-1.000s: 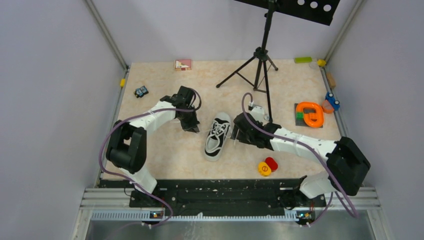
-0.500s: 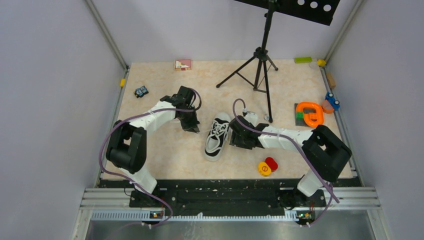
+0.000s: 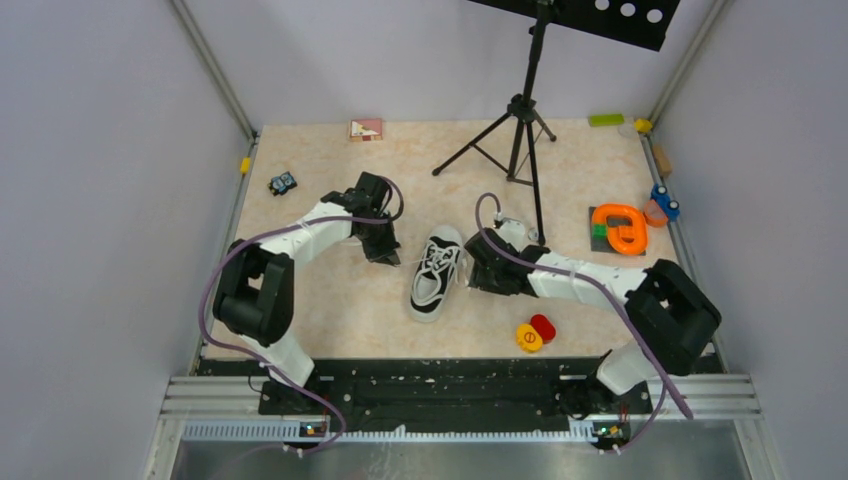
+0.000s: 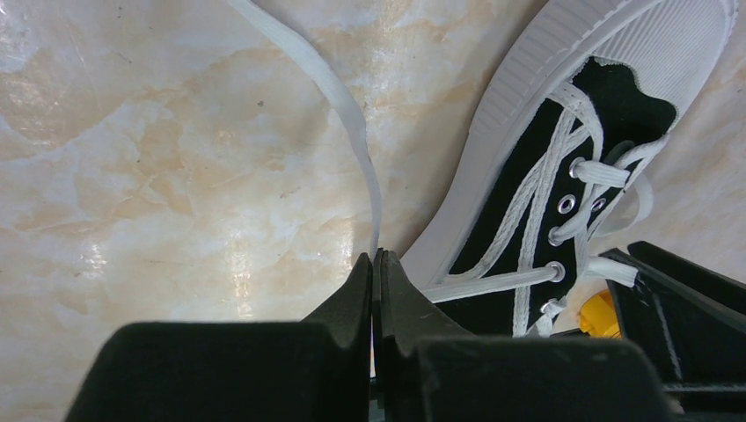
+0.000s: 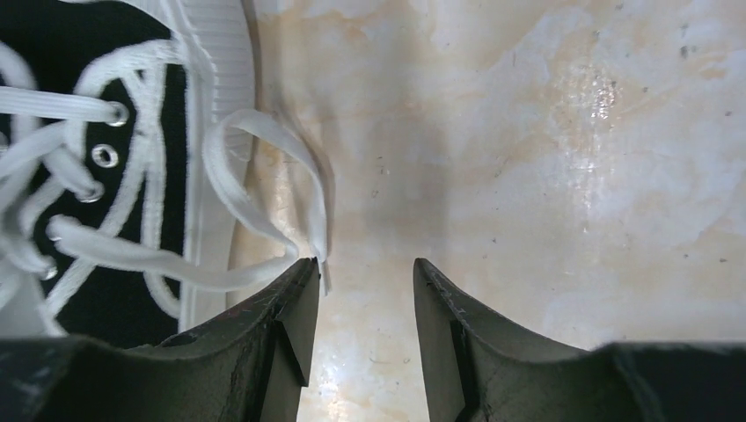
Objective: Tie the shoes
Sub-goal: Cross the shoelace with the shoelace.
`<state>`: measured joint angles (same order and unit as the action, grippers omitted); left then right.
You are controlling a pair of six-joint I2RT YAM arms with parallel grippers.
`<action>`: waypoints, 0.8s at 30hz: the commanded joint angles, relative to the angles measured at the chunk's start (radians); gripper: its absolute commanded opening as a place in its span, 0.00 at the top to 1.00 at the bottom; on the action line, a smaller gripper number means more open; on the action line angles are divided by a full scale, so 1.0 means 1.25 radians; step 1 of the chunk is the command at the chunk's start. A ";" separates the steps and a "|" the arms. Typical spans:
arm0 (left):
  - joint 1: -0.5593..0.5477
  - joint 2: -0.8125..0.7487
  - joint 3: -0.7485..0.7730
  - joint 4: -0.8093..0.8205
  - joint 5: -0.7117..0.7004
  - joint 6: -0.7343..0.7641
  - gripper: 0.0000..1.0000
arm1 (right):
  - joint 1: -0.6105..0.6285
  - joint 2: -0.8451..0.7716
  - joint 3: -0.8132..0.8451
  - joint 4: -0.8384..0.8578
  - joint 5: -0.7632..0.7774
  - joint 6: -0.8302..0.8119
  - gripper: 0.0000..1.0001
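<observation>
Sneaker lies on the surface just on the near side of the tripod, black, white-capped, its laces loose and untied. I judge I'm gathering lace ends: my left jaws are clamped on one lace, and my right jaws stand apart beside the other lace. Next, pinch it, then cross both.

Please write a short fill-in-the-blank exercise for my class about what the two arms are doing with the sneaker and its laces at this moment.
1. The left gripper has its jaws ____ on a white lace.
2. The right gripper has its jaws ____, with nothing clamped between them.
3. The sneaker lies ____ the two grippers.

Missing words: shut; open; between
</observation>
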<state>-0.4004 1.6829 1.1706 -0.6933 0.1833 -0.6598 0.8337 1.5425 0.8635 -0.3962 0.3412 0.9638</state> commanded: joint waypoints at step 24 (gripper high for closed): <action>0.006 -0.010 0.013 0.015 0.015 0.016 1.00 | 0.022 0.028 0.007 0.057 -0.048 -0.046 0.55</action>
<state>-0.3996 1.6913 1.1706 -0.6872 0.1951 -0.6514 0.8421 1.5280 0.8154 -0.3511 0.2947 0.9501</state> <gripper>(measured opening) 0.009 0.456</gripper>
